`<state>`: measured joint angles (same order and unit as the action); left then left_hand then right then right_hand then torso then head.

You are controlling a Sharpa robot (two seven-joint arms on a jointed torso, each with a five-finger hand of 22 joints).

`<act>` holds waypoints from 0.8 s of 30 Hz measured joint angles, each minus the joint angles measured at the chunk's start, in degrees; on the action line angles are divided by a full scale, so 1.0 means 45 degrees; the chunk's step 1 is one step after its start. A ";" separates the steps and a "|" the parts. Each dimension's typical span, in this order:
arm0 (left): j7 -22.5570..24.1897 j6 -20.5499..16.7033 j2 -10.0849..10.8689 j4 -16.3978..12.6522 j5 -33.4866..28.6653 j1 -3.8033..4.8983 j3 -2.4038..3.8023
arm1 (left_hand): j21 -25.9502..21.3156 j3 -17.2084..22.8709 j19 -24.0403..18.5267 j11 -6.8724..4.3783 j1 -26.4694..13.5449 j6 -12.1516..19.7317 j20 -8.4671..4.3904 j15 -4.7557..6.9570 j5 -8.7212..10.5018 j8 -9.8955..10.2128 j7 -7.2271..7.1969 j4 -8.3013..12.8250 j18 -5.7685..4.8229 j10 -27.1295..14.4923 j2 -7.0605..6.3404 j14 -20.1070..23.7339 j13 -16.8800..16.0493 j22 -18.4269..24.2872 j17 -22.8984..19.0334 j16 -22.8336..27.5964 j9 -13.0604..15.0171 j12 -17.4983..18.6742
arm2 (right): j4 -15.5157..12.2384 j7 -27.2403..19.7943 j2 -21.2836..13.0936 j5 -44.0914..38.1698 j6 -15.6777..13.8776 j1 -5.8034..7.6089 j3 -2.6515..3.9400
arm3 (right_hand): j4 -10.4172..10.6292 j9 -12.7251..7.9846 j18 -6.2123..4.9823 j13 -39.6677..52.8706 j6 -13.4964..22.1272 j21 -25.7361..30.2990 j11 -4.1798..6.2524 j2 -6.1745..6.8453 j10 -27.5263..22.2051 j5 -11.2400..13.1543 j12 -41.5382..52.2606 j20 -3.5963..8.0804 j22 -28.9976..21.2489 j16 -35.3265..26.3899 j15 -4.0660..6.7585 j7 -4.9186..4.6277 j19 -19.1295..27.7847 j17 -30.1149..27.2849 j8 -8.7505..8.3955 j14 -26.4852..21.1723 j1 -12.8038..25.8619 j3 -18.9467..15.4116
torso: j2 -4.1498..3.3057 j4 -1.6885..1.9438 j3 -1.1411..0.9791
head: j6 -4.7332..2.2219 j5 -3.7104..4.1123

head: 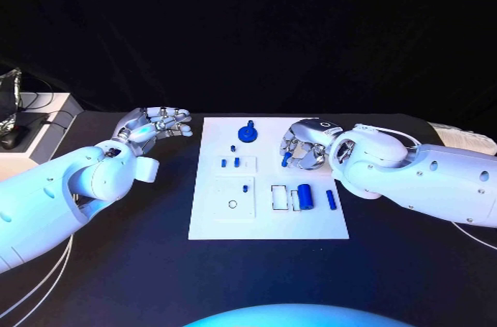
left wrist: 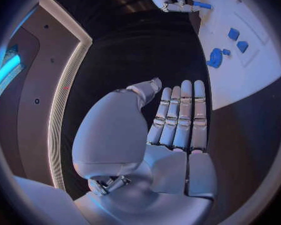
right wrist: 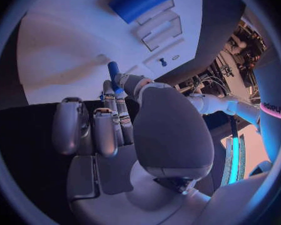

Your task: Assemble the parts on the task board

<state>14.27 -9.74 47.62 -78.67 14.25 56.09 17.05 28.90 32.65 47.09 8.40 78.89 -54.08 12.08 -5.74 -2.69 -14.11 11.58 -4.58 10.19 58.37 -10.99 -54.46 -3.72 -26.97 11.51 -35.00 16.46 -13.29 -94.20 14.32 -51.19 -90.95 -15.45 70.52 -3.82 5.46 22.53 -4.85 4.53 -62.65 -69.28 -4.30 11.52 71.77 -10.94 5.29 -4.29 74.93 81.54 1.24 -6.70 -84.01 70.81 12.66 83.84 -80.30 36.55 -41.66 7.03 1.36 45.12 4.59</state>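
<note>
The white task board [head: 212, 219] lies in the middle of the black table. My right hand [head: 307, 144] hovers over its upper right part and pinches a small blue peg [head: 286, 158] between thumb and a finger; the right wrist view shows the peg [right wrist: 113, 70] at the fingertips above the board. A round blue knob [head: 248, 133] sits near the board's far edge. Two small blue pieces [head: 230, 162] lie mid-board, a tiny pin [head: 245, 188] stands below them. A blue cylinder [head: 306, 195] and a thin blue pin [head: 332, 199] lie at the right. My left hand [head: 155, 126] hangs left of the board, fingers straight, holding nothing.
A white box with cables [head: 31, 122] stands at the table's far left edge. Thin cables [head: 36, 291] trail along my left arm at the lower left. Black tabletop [head: 414, 269] surrounds the board on every side.
</note>
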 measured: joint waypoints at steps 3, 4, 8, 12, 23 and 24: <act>-0.0007 0.0000 -0.0010 0.0020 0.0000 -0.0003 -0.0002 | 0.0000 0.0000 0.0000 0.0000 0.0000 0.0000 0.0000 -0.0001 0.0000 0.0000 0.0000 0.0000 0.0000 0.0000 0.0000 0.0000 0.0000 0.0000 0.0000 0.0000 0.0000 0.0000 | -0.0409 -0.0026 -0.0064 0.0165 -0.0206 0.0012 0.0031 | -0.0023 0.0001 0.0000 0.0022 0.0005 0.0000 0.0000 0.0000 0.0000 0.0002 -0.0027 0.0021 0.0000 0.0000 0.0000 0.0000 -0.0021 0.0000 0.0001 0.0000 0.0000 0.0050 | 0.0000 -0.0001 0.0000 | 0.0000 -0.0043; -0.0008 0.0000 -0.0014 0.0024 0.0000 -0.0003 -0.0003 | 0.0000 0.0000 0.0000 0.0000 0.0000 0.0000 0.0000 0.0000 0.0000 0.0000 0.0000 0.0000 0.0000 0.0000 0.0000 0.0000 0.0000 0.0000 0.0000 0.0000 0.0000 0.0000 | -0.0537 -0.0033 -0.0064 0.0200 -0.0258 0.0012 0.0034 | -0.0039 0.0002 0.0000 0.0026 0.0008 0.0000 0.0000 0.0000 0.0000 0.0014 -0.0028 0.0021 0.0000 0.0000 0.0000 0.0000 -0.0021 0.0000 0.0001 0.0000 0.0000 0.0067 | 0.0000 -0.0002 0.0000 | 0.0000 -0.0060; -0.0014 0.0001 -0.0036 0.0038 0.0000 -0.0014 -0.0003 | 0.0000 0.0000 0.0000 0.0000 0.0000 0.0000 0.0000 0.0000 0.0000 0.0000 0.0000 0.0000 0.0000 0.0000 0.0000 0.0000 0.0000 -0.0001 -0.0001 0.0000 0.0000 0.0000 | -0.1060 -0.0092 0.0052 0.0246 -0.0447 -0.0010 0.0039 | -0.0041 0.0005 0.0001 0.0031 0.0031 0.0000 0.0001 0.0000 -0.0001 0.0050 -0.0048 0.0021 -0.0001 0.0000 0.0000 0.0010 -0.0021 0.0001 0.0001 0.0000 0.0000 0.0068 | 0.0000 -0.0005 -0.0001 | 0.0018 -0.0132; -0.0017 0.0003 -0.0072 0.0041 0.0000 -0.0027 -0.0003 | 0.0000 0.0000 0.0000 0.0000 0.0000 0.0000 0.0000 -0.0001 0.0000 0.0000 0.0000 0.0000 0.0000 0.0000 0.0000 0.0000 0.0000 -0.0001 -0.0001 0.0000 0.0000 0.0000 | -0.1461 -0.0171 0.0358 0.0081 -0.0618 -0.0147 -0.0028 | -0.0041 0.0009 0.0000 0.0035 0.0034 0.0000 0.0001 -0.0001 -0.0001 0.0070 -0.0075 0.0021 -0.0002 0.0000 0.0000 0.0012 -0.0021 0.0000 -0.0002 0.0000 0.0000 0.0069 | 0.0001 -0.0010 -0.0001 | 0.0032 -0.0210; -0.0023 0.0009 -0.0185 0.0075 0.0000 -0.0067 -0.0007 | 0.0000 0.0000 0.0000 0.0000 0.0000 0.0000 0.0000 0.0000 0.0000 0.0000 0.0000 0.0000 0.0000 0.0000 0.0000 0.0000 0.0000 -0.0002 -0.0002 0.0000 0.0000 0.0000 | -0.1720 -0.0351 0.1481 -0.1107 -0.1102 -0.0914 -0.0235 | -0.0090 0.0084 0.0000 0.0023 0.0048 0.0000 -0.0042 -0.0001 0.0042 0.0119 -0.0026 0.0020 -0.0003 0.0000 -0.0001 -0.0020 -0.0021 0.0001 0.0042 -0.0001 0.0001 0.0117 | 0.0021 0.0005 0.0013 | 0.0084 -0.0500; -0.0024 0.0010 -0.0194 0.0077 0.0000 -0.0068 -0.0006 | 0.0000 0.0000 0.0000 0.0000 0.0000 0.0000 0.0000 0.0000 0.0000 0.0000 0.0000 0.0000 0.0000 0.0000 0.0000 0.0000 0.0000 -0.0002 -0.0002 0.0000 0.0000 0.0000 | -0.1717 -0.0364 0.1569 -0.1190 -0.1130 -0.0970 -0.0254 | -0.0091 0.0085 0.0001 0.0021 0.0053 0.0001 -0.0042 -0.0001 0.0042 0.0118 -0.0025 0.0020 -0.0003 0.0000 -0.0001 -0.0026 -0.0021 0.0001 0.0042 0.0000 0.0001 0.0117 | 0.0021 0.0005 0.0013 | 0.0083 -0.0527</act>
<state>14.17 -9.70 46.75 -78.32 14.25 55.78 17.02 28.90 32.65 47.09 8.40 78.89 -54.08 12.08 -5.74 -2.69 -14.11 11.58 -4.58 10.19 58.37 -10.99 -54.46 -3.72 -26.98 11.50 -35.00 16.46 -13.30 -101.93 12.68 -44.13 -96.30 -20.53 66.15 -4.96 5.05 22.92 -4.84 4.62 -62.41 -69.28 -4.49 11.52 71.95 -10.41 5.18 -4.20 74.91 81.54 1.23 -6.82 -84.10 70.82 12.85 83.84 -80.29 37.08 -41.57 7.05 1.42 45.49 2.21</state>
